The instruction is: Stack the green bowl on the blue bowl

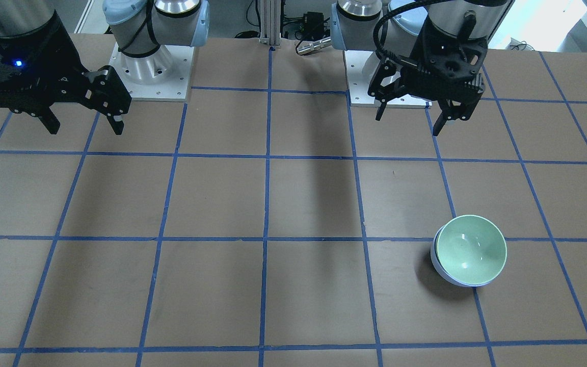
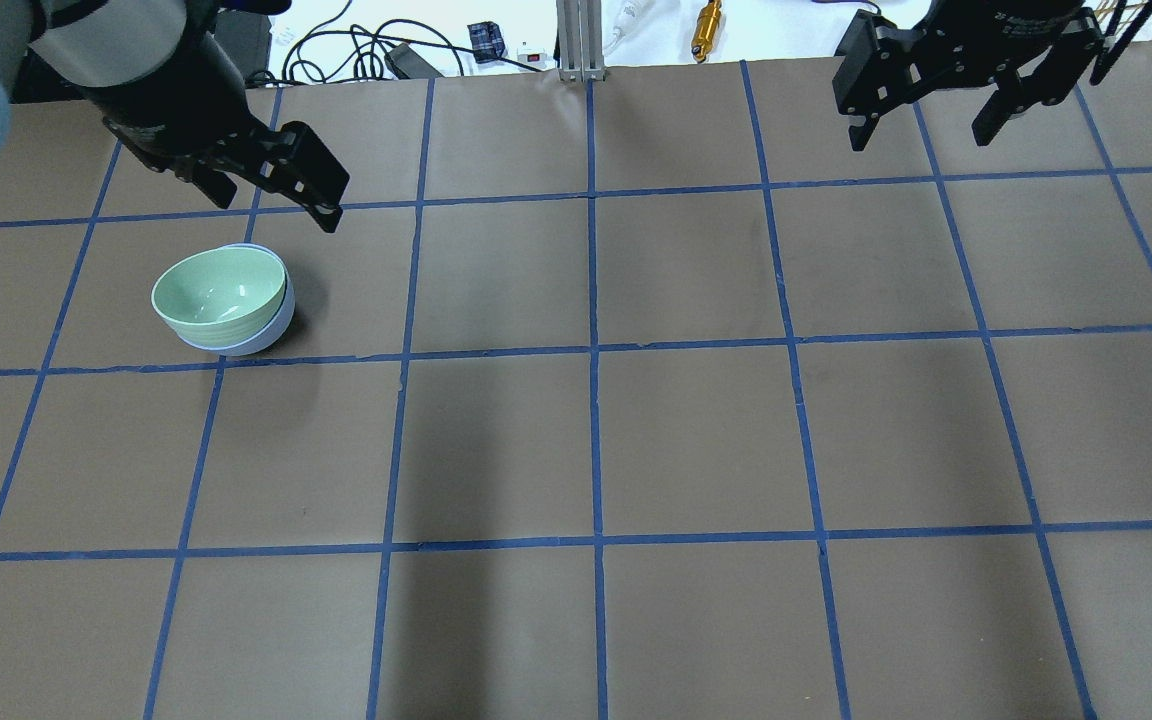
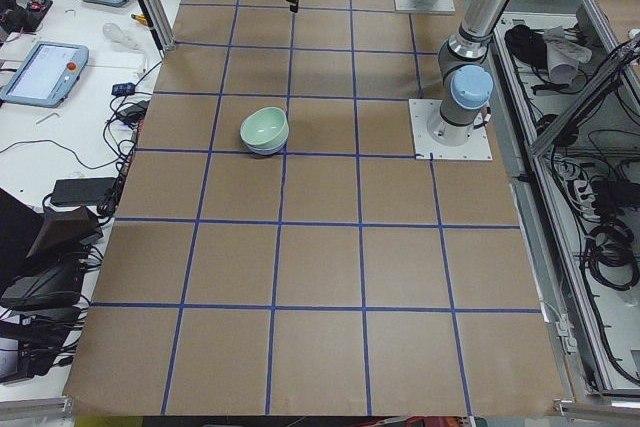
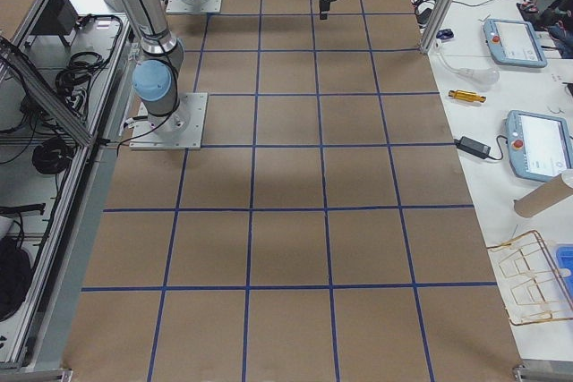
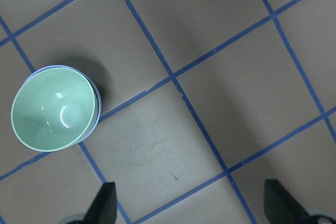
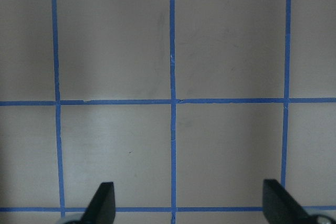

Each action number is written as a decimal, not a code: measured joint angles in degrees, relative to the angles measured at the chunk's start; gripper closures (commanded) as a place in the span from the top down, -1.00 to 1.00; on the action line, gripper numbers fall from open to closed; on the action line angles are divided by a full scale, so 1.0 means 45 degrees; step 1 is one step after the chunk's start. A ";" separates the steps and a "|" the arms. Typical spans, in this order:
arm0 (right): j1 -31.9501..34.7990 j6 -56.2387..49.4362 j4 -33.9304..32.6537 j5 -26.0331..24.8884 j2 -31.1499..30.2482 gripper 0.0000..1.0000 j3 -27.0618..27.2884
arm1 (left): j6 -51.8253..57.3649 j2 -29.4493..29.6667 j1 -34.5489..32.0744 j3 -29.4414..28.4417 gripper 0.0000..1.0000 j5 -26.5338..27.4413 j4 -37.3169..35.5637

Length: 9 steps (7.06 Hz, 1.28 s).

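The mint-green bowl (image 1: 472,250) sits nested upright inside the pale blue bowl (image 1: 443,274), whose rim and side show around it. The stack stands on the taped table (image 1: 222,204). The green bowl (image 2: 219,290) in the blue bowl (image 2: 274,330) also shows overhead, and the green bowl (image 5: 52,111) lies at the left of the left wrist view. My left gripper (image 1: 408,122) is open and empty, raised above the table on the robot's side of the stack. My right gripper (image 1: 85,128) is open and empty, far off on the other side.
Brown paper with a blue tape grid covers the table. The arm bases (image 1: 153,71) stand on white plates at the robot's edge. Tablets and cables (image 3: 45,72) lie on side benches beyond the table's far edge.
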<state>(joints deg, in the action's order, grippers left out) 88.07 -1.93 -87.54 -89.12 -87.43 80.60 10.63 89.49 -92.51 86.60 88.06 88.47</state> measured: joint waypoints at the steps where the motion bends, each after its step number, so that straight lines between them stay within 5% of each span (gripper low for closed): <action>1: 0.0000 0.0000 0.0000 0.0000 -0.0002 1.00 0.0000 | -0.1472 0.0169 -0.0340 -0.0002 1.00 0.0022 -0.0280; 9: 0.0000 0.0000 0.0000 -0.0011 0.0003 1.00 0.0000 | -0.3361 0.0269 -0.0457 -0.0145 1.00 0.0042 0.0261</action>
<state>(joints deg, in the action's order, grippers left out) 88.07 -1.93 -87.54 -89.17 -87.42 80.60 -4.49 90.71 -94.57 85.95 88.25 89.65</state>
